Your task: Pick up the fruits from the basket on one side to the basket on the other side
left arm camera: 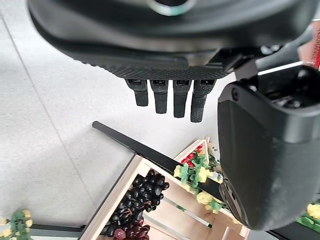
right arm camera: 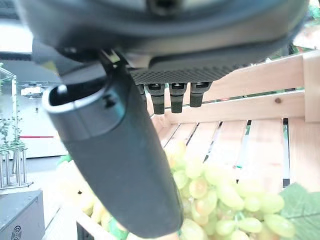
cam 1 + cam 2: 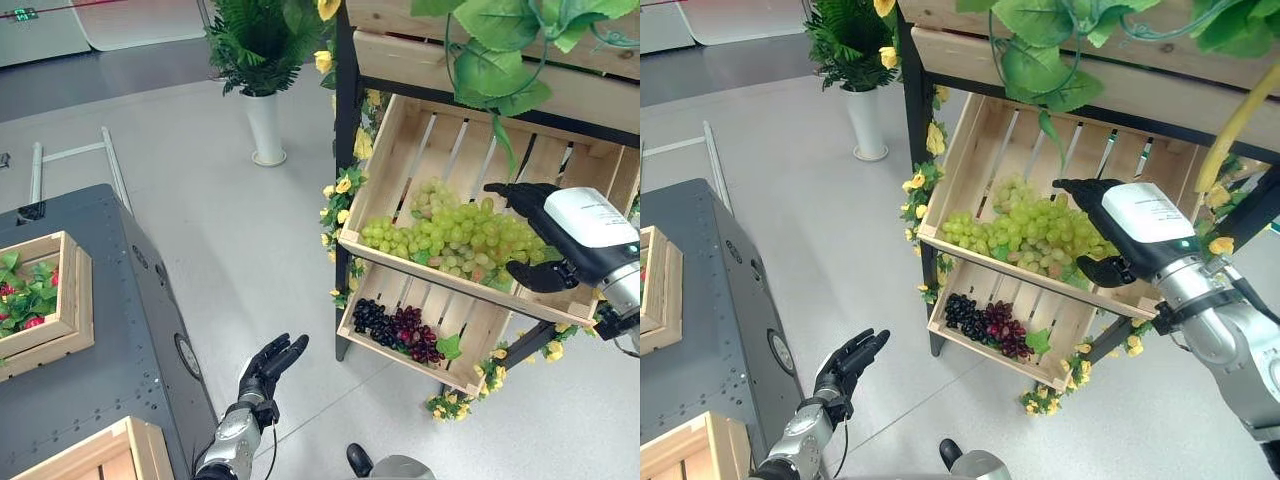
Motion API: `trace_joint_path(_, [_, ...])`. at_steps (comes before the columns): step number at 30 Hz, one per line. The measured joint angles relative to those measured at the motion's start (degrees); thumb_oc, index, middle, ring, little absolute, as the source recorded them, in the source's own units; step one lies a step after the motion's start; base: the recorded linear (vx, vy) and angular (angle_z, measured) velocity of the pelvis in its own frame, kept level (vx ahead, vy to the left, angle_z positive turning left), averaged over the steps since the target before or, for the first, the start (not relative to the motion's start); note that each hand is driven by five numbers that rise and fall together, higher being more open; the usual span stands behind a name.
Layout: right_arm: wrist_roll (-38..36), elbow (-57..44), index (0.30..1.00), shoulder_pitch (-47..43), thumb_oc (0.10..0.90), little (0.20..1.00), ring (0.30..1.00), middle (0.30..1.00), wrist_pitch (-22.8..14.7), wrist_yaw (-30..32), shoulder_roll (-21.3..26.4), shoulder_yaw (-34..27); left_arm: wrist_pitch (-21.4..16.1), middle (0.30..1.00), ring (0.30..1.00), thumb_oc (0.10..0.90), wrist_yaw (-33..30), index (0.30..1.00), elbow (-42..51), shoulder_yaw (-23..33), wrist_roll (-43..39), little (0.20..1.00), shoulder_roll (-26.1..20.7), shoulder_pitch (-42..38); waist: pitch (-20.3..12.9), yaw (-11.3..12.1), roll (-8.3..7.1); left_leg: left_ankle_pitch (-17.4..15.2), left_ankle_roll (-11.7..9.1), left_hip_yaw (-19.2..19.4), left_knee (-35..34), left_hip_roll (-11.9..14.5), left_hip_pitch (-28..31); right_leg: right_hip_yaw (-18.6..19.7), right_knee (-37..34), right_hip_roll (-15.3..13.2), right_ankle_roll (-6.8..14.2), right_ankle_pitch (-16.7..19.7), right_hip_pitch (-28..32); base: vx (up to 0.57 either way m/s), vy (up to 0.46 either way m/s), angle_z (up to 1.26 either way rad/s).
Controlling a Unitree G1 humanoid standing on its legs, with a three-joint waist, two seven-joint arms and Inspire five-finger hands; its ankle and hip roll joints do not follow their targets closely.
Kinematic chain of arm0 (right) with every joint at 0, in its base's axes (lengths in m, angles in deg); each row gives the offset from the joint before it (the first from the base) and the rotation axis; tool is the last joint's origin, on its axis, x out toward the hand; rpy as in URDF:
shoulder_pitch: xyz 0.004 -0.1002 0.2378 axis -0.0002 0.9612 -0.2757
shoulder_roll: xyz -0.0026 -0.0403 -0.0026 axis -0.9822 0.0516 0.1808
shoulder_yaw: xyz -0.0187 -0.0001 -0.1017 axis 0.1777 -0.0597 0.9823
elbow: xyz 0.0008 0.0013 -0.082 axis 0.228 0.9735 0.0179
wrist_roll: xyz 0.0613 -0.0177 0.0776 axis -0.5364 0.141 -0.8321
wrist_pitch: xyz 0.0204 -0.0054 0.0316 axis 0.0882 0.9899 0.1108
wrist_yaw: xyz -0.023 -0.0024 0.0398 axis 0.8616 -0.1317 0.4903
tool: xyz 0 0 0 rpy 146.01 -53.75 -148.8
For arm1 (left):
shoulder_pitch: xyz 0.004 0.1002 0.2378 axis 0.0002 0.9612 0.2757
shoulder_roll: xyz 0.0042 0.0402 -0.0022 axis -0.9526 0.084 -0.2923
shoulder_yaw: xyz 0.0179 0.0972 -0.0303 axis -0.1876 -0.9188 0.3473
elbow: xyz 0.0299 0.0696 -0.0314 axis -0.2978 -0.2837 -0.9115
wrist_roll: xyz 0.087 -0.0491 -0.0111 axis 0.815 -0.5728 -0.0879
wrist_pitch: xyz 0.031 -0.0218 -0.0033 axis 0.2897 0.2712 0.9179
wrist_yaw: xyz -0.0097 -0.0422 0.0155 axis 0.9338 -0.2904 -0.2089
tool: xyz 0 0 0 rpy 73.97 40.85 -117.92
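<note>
Green grapes (image 3: 450, 233) lie heaped in the upper wooden crate (image 3: 400, 150) of a shelf stand. My right hand (image 3: 535, 235) hovers over the right end of that heap, fingers straight and thumb spread, holding nothing. In the right wrist view the green grapes (image 2: 220, 200) lie just below the fingers (image 2: 171, 98). Dark purple and red grapes (image 3: 398, 331) lie in part of the lower crate (image 3: 470, 345). My left hand (image 3: 268, 368) hangs open over the floor, beside the grey table. A small wooden basket (image 3: 72, 300) on the grey table holds leaves and red fruit (image 3: 32, 322).
The grey table (image 3: 110, 340) stands at the left, with another wooden box (image 3: 110, 455) at its near corner. A white vase with a fern (image 3: 265, 125) stands on the floor behind. Yellow flowers and big leaves (image 3: 500, 60) trim the black shelf frame.
</note>
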Motion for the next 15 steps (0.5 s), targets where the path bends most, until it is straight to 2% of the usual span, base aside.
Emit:
trace_joint_path(3, [2.1,-1.5,0.9,0.8,0.8,0.9,0.9,0.9,-2.5,1.4,0.0,-0.3,0.0,0.9,0.9,0.8,0.0,0.9,-0.3,0.0,0.0,0.9,0.2,0.2,-0.2,-0.3,0.4,0.0,0.0,0.0,0.0,0.0,0.0,0.0,0.0,0.0,0.0,0.0,0.0,0.0,0.0,0.0])
trace_joint_path(8, [0.6,-6.4,0.9,1.2,0.8,0.9,0.9,0.9,-6.8,0.9,-0.7,-1.6,0.0,0.9,0.9,0.8,0.0,0.9,-0.4,0.0,0.0,0.9,0.9,0.3,-0.9,-0.2,1.13,0.0,0.0,0.0,0.0,0.1,-0.1,0.0,0.0,0.0,0.0,0.0,-0.1,0.0,0.0,0.0])
trace_joint_path(11, [-9.3,-8.9,0.9,0.1,0.8,0.9,0.9,0.9,-8.1,-4.4,-3.8,-0.7,0.0,0.9,0.9,0.8,0.0,0.9,-0.8,0.0,0.0,0.9,1.1,0.3,-1.2,0.3,1.06,0.0,0.0,0.0,0.0,0.1,-0.1,0.0,0.0,0.0,0.0,0.0,-0.1,0.0,0.0,0.0])
trace_joint_path(13, [-13.9,-8.9,0.9,-1.9,0.8,0.9,0.9,0.9,-7.2,-6.7,-8.5,3.0,0.0,0.9,0.9,0.8,0.0,0.9,-1.0,0.2,-0.1,0.9,1.3,0.7,-1.7,0.7,0.66,0.0,0.0,0.0,0.0,0.1,-0.1,-0.1,0.0,0.0,0.0,0.0,-0.1,0.0,0.0,0.0])
trace_joint_path(15, [-14.6,-7.2,0.9,-2.9,0.8,0.9,0.9,0.9,-6.8,-7.7,-12.0,8.1,0.0,0.9,0.9,0.8,0.0,0.9,-1.5,0.2,-0.6,0.9,2.0,1.2,-2.0,1.4,0.35,0.0,0.0,-0.1,0.0,0.1,-0.1,-0.2,0.0,0.0,0.0,0.0,-0.1,-0.01,-0.035,0.02])
